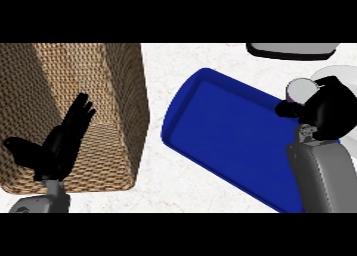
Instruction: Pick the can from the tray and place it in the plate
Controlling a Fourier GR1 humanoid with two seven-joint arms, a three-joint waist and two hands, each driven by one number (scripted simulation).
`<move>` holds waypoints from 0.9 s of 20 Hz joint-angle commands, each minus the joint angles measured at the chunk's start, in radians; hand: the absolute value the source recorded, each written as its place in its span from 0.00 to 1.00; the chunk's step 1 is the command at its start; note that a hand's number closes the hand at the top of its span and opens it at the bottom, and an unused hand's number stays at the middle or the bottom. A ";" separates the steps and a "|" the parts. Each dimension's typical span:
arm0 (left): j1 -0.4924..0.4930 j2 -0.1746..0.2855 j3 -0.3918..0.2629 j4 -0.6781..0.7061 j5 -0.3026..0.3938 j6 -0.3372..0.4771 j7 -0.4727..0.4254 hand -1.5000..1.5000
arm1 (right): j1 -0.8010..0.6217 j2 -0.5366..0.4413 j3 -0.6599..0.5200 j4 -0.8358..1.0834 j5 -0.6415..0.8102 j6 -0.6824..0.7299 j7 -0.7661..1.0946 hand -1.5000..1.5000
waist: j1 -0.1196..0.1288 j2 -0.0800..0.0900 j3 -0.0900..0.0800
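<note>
The right forearm (325,175) is reached across the tray (225,135), its hand (336,107) clamped round the can (300,90), which is held at the plate (352,75) edge, seemingly for placing. The left hand (59,145) is rested open over the basket (114,100), out of the way.

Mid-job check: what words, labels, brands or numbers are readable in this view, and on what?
None: no readable text shows in the head view.
The can, with the right robot hand curled round it, shows only a plain pale top; the hand hides most of its side.
The blue tray, the white plate and the woven basket bear no marks.
</note>
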 commanded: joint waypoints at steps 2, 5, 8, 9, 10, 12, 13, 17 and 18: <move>0.037 -0.021 -0.061 0.081 -0.012 -0.026 0.079 0.50 | -0.185 -0.043 -0.140 0.086 0.167 -0.096 0.192 1.00 | 0.023 0.018 -0.012; 0.029 -0.017 -0.059 0.098 -0.017 -0.023 0.066 0.50 | -0.252 -0.062 -0.210 0.119 0.256 -0.146 0.216 1.00 | 0.030 0.022 -0.011; 0.027 -0.025 -0.074 0.099 -0.021 -0.019 0.072 0.50 | -0.288 -0.058 -0.279 0.161 0.336 -0.194 0.246 1.00 | 0.035 0.022 -0.008; 0.037 -0.032 -0.086 0.106 -0.027 -0.020 0.072 0.50 | -0.297 -0.048 -0.291 0.155 0.360 -0.230 0.250 1.00 | 0.029 0.018 -0.007; 0.036 -0.031 -0.080 0.103 -0.023 -0.021 0.068 0.50 | -0.317 -0.058 -0.314 0.165 0.394 -0.230 0.258 1.00 | 0.034 0.018 -0.008; 0.052 -0.023 -0.084 0.090 -0.023 -0.031 0.080 0.50 | -0.321 -0.057 -0.360 0.180 0.428 -0.285 0.257 1.00 | 0.039 0.015 -0.004; 0.022 -0.032 -0.078 0.095 -0.024 -0.016 0.077 0.50 | -0.332 -0.052 -0.367 0.174 0.455 -0.320 0.256 1.00 | 0.029 0.015 -0.004; 0.067 -0.027 -0.083 0.099 -0.030 -0.028 0.086 0.50 | -0.311 -0.044 -0.448 0.223 0.552 -0.364 0.262 1.00 | 0.016 0.002 -0.005; 0.042 -0.037 -0.077 0.113 -0.037 -0.011 0.080 0.50 | -0.303 -0.027 -0.456 0.228 0.585 -0.384 0.273 1.00 | 0.007 0.007 -0.005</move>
